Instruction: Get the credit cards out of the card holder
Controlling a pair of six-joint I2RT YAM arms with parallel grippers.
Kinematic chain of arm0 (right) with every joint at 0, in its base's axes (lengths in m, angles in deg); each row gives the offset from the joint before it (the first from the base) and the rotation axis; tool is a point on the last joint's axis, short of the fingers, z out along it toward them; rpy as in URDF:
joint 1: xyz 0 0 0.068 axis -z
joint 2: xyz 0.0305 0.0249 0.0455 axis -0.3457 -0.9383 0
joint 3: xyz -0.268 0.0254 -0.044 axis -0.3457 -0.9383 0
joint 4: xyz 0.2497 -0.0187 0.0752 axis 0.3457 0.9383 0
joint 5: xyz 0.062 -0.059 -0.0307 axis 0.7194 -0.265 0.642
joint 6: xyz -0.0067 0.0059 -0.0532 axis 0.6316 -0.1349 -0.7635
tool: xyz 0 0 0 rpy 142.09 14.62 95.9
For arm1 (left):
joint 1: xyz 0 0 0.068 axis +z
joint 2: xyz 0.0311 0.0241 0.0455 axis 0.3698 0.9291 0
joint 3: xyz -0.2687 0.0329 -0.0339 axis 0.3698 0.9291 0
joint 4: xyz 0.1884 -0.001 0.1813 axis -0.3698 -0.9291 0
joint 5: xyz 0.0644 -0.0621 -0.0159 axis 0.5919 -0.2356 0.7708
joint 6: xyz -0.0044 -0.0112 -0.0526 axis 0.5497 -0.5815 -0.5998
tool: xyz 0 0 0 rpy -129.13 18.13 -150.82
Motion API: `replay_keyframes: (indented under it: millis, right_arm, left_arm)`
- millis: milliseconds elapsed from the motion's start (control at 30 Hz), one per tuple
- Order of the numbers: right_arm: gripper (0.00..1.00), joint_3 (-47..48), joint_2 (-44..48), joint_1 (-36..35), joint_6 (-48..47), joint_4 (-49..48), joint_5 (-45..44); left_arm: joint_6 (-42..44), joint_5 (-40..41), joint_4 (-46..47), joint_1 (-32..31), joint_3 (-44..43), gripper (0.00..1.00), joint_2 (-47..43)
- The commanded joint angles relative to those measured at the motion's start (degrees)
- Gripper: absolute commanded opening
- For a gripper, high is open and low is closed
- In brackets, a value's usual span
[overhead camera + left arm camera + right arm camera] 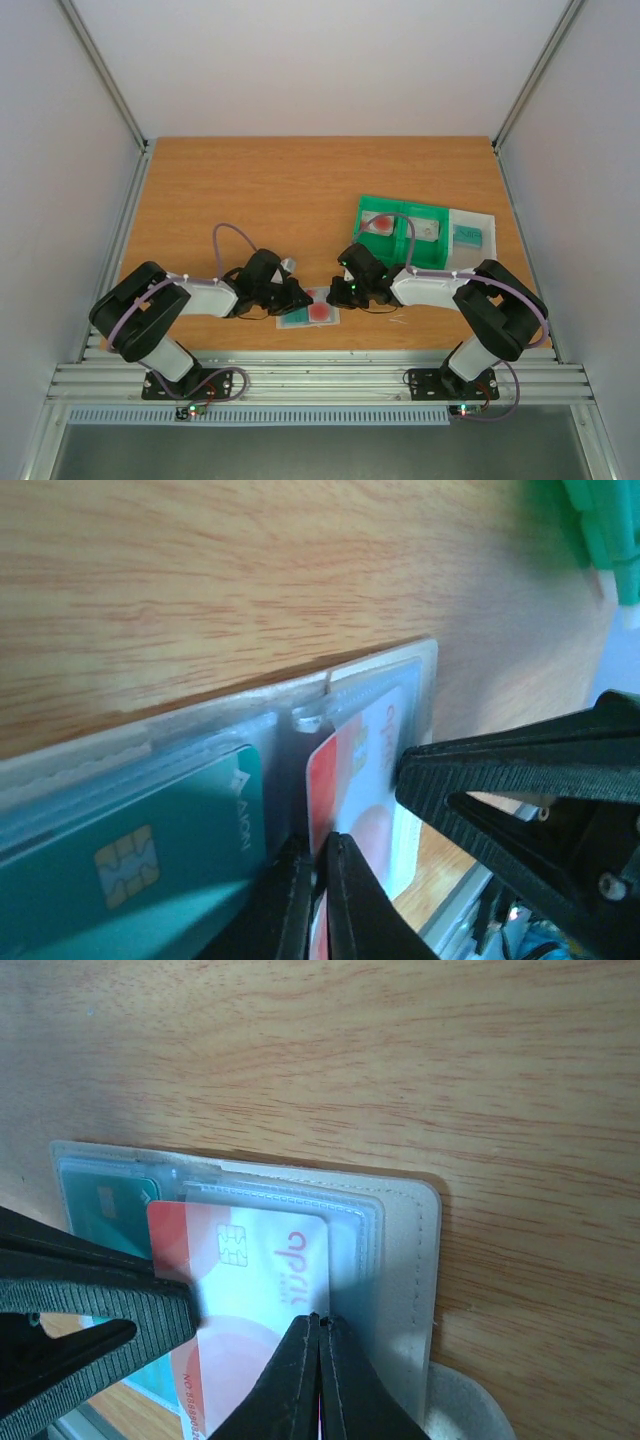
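Though flat, card [250, 1260] (at left hand [316, 860])

Card holder [410, 1250] front centre; tray [430, 252] behind, rt.

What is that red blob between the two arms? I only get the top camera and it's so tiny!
Observer: It's a white card with red marks lying at the card holder. The right wrist camera shows a gold chip on it.
Operator: Is one of the arms grabbing it?
Observer: Yes, it looks that way. On the left wrist camera, the left gripper has its fingers pinched nearly together, with the card's red edge running in between them.
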Motion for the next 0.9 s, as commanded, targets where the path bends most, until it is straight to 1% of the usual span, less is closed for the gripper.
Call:
replay_keyframes:
  millis: [0, 367, 567, 867]
  right_arm:
    - [0.04, -1.7, -1.3, -0.4, 0.5, 3.0, -1.6]
    - [0.04, -1.8, 0.1, -0.4, 0.2, 5.4, -4.6]
    - [0.04, -1.5, -0.3, -0.4, 0.2, 5.2, -4.5]
    - [0.04, -1.3, -0.7, -0.4, -0.1, 4.7, -4.0]
  left_arm:
    - [-1.3, -0.2, 2.9, -0.1, 0.8, 0.01, -0.5]
    - [0.9, 2.1, -5.2, 1.4, 0.5, 0.00, -4.7]
    - [1.6, 1.7, -6.4, 2.2, 0.3, 0.00, -5.9]
    - [3.0, 4.3, -12.9, 3.1, -0.3, 0.00, -10.9]
